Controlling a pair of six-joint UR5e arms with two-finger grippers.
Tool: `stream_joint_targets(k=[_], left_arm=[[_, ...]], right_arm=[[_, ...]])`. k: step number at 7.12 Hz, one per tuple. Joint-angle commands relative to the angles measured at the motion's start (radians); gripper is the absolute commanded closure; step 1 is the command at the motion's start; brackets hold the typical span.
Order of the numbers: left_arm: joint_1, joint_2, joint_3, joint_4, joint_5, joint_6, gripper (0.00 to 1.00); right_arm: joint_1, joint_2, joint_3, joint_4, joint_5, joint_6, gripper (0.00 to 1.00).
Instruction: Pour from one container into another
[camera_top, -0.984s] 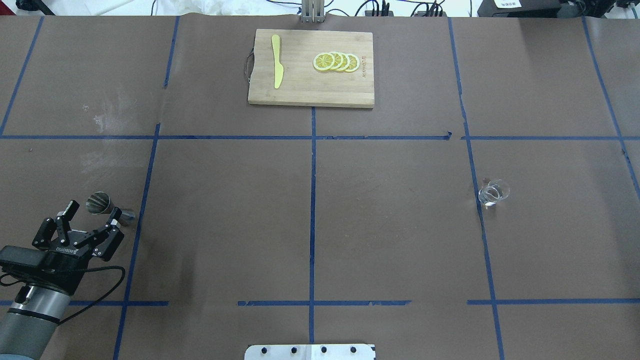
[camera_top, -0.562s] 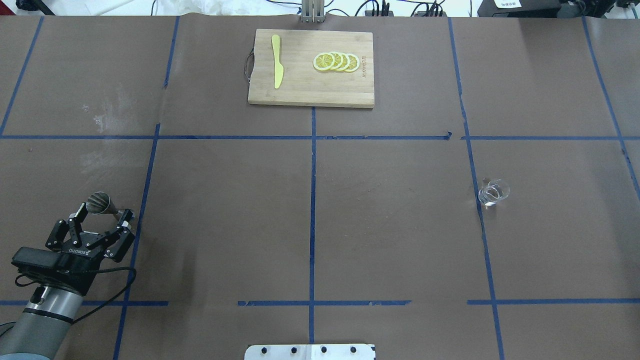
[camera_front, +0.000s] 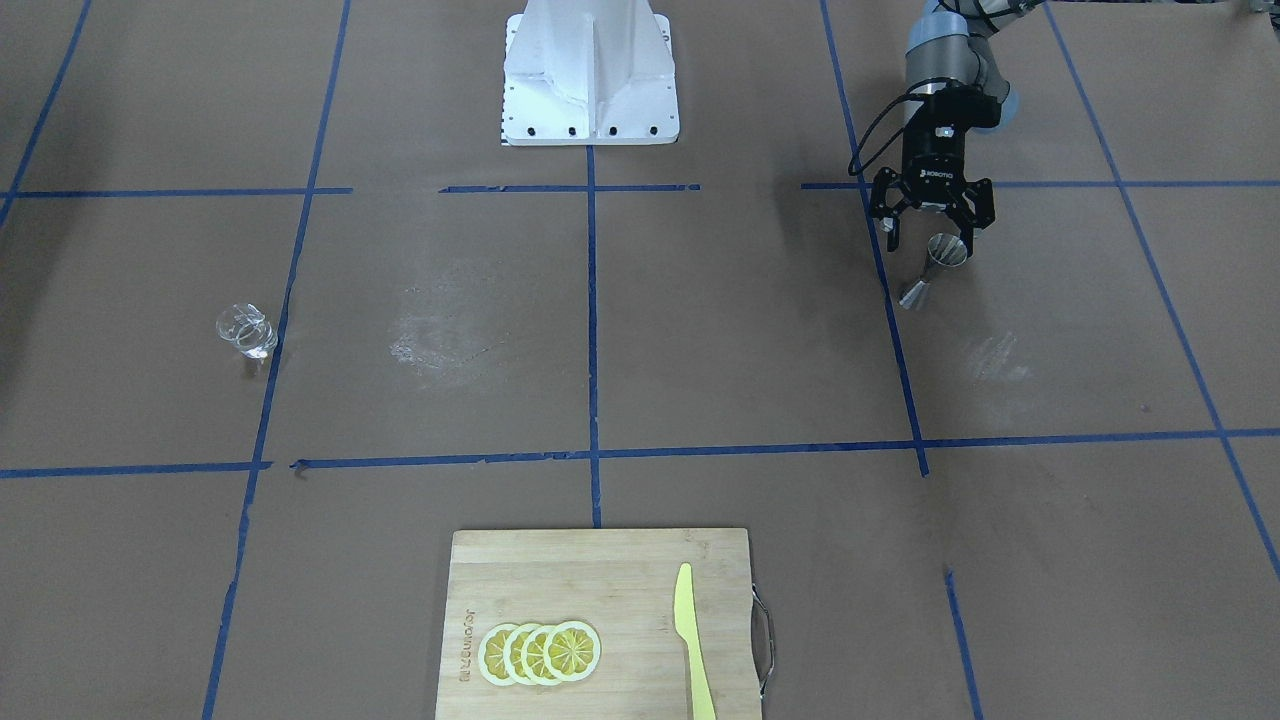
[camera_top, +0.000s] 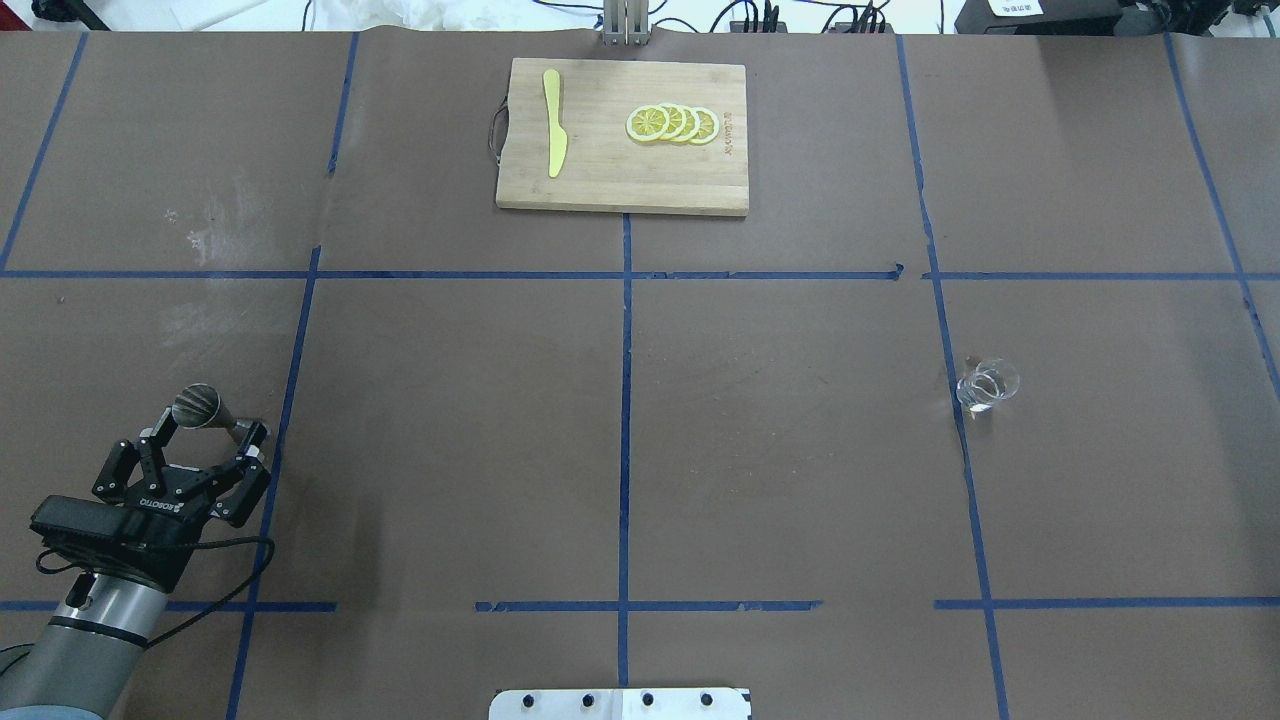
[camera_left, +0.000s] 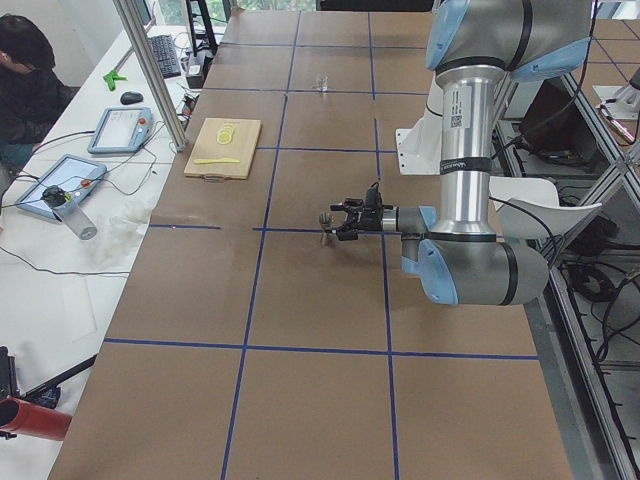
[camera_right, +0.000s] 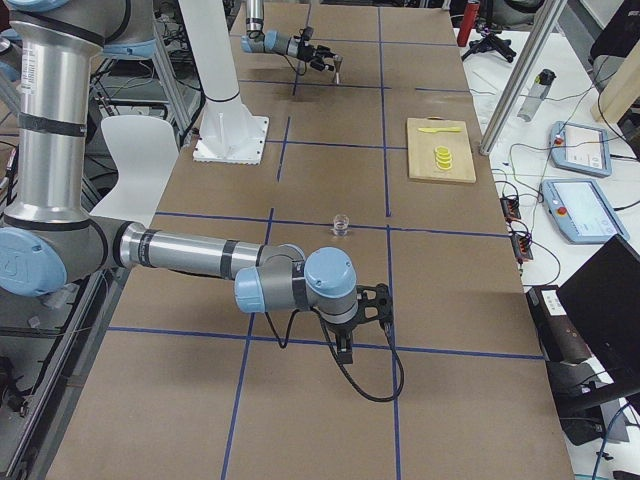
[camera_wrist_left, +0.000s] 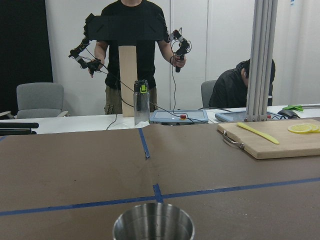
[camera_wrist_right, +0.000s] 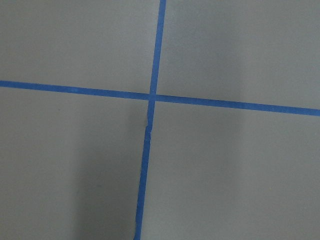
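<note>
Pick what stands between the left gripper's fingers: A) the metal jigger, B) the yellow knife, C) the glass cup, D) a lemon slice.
A: in the overhead view the metal jigger stands between the open fingers of the left gripper, while the glass cup sits far off on the other side.
</note>
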Motion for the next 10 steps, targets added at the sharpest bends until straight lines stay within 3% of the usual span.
stream_joint_targets(k=[1, 10], left_arm=[[0.001, -0.001, 0.001, 0.001, -0.018, 0.014, 0.00], [-0.051, 0.000, 0.027, 0.002, -0.113, -0.024, 0.00]], right_arm=[[0.000, 0.000, 0.000, 0.000, 0.000, 0.000, 0.00], [0.000, -0.002, 0.003, 0.000, -0.002, 0.000, 0.00]])
